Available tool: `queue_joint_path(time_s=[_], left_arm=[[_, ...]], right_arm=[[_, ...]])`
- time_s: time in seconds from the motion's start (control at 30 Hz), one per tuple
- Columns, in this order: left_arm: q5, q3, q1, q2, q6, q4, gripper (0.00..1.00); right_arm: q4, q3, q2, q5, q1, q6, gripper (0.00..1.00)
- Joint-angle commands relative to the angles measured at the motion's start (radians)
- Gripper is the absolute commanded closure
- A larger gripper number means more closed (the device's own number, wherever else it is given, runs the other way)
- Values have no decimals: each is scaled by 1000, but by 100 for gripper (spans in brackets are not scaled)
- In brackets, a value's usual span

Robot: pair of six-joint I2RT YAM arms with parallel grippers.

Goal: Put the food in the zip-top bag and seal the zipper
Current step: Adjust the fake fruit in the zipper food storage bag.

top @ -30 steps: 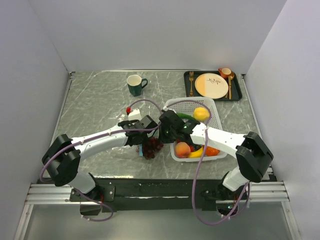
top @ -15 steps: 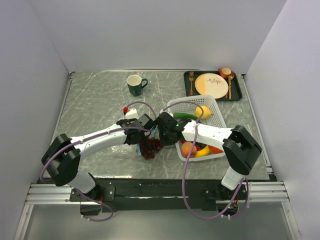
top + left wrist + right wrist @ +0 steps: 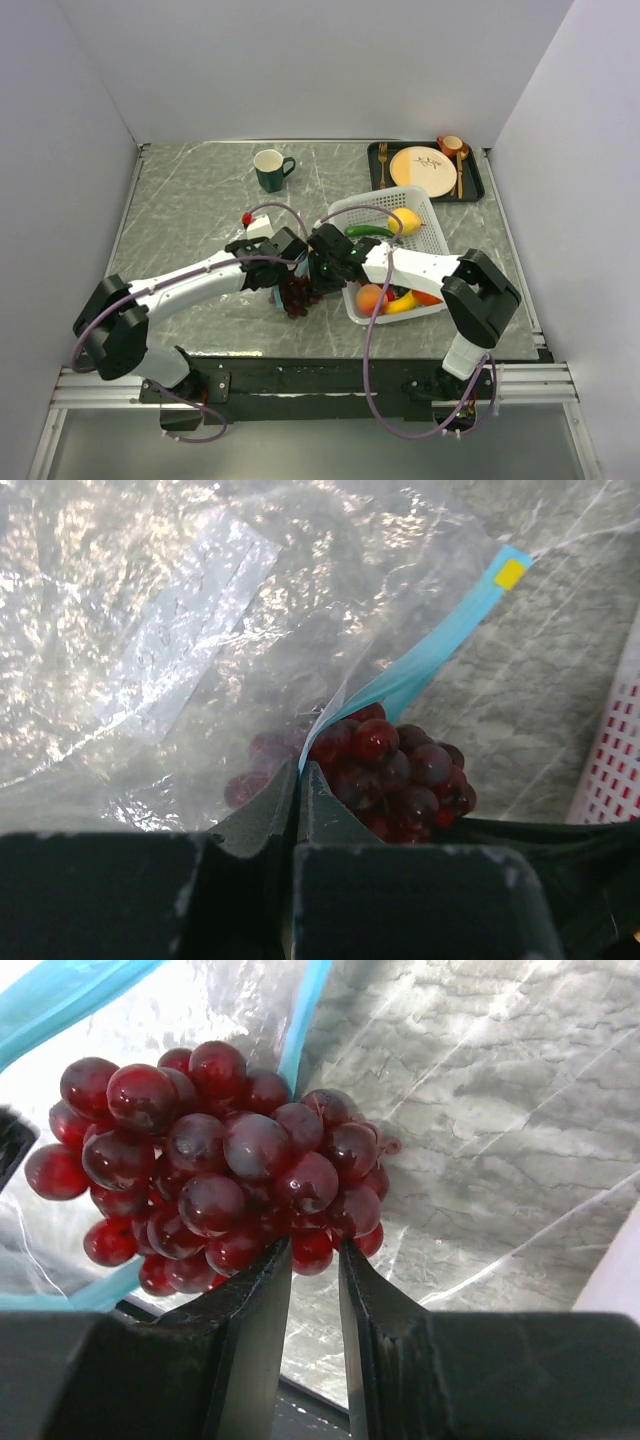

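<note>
The right gripper (image 3: pixel 313 1250) has come down to the grape bunch (image 3: pixel 215 1165) at the zip-top bag's (image 3: pixel 150 610) mouth, by the worktop's (image 3: pixel 200 200) near edge. Its fingers are slightly apart and its grip is unclear. The left gripper (image 3: pixel 300 770) pinches the zipper (image 3: pixel 430 650), so loading looks under way.

From above, the thin clear plastic zip-top bag (image 3: pixel 180 630) is nearly all hidden under the left gripper (image 3: pixel 297 780) and right gripper (image 3: pixel 313 1250). The left wrist view cuts off its top and left, and the white plastic mesh basket (image 3: pixel 612 750) at the right edge. In both wrist views the jaws hide the underside of the dark purple grape bunch (image 3: pixel 210 1160).
</note>
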Motion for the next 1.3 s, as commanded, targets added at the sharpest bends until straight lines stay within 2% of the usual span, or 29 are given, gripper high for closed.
queue_joint_path(time_s=[0.0, 0.4, 0.6, 0.87, 1.03, 1.27], left_arm=[[-30, -9, 7, -80, -41, 23, 99], [-11, -92, 76, -129, -81, 25, 99], [-4, -157, 157, -186, -85, 26, 99], [6, -184, 185, -208, -64, 37, 99], [23, -181, 185, -214, -48, 49, 99], [25, -181, 185, -240, -44, 43, 99]], right_arm=[[42, -34, -43, 34, 11, 39, 66], [16, 1, -112, 67, 9, 45, 59], [6, 12, -102, 66, 15, 45, 60], [-27, 28, -96, 51, 47, 48, 66], [-9, 24, -28, 47, 63, 51, 66], [19, 114, 88, 54, 61, 33, 66]])
